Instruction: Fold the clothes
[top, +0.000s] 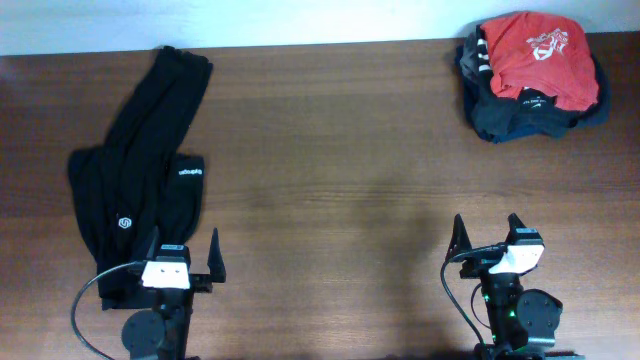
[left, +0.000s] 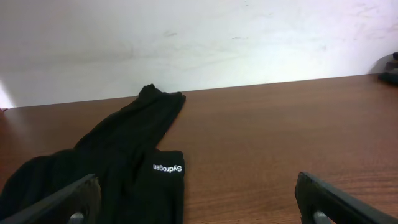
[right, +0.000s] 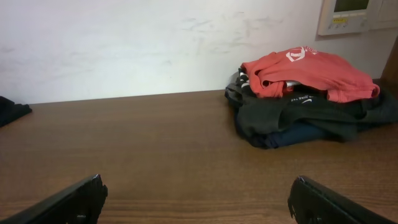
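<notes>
The black garment (top: 140, 170) lies flat at the table's left, running from the back edge toward the front, with a white hexagon logo (top: 126, 221) and a white wordmark (top: 184, 172). It also shows in the left wrist view (left: 118, 162). My left gripper (top: 184, 250) is open and empty at the garment's front end, its left finger over the fabric; it also shows in the left wrist view (left: 198, 198). My right gripper (top: 490, 232) is open and empty over bare table at the front right, far from the garment; it also shows in the right wrist view (right: 198, 198).
A pile of folded dark navy garments (top: 530, 110) with a red t-shirt (top: 535, 55) on top sits at the back right corner; the pile also shows in the right wrist view (right: 305, 99). The brown wooden table (top: 340, 170) ends at a white wall behind.
</notes>
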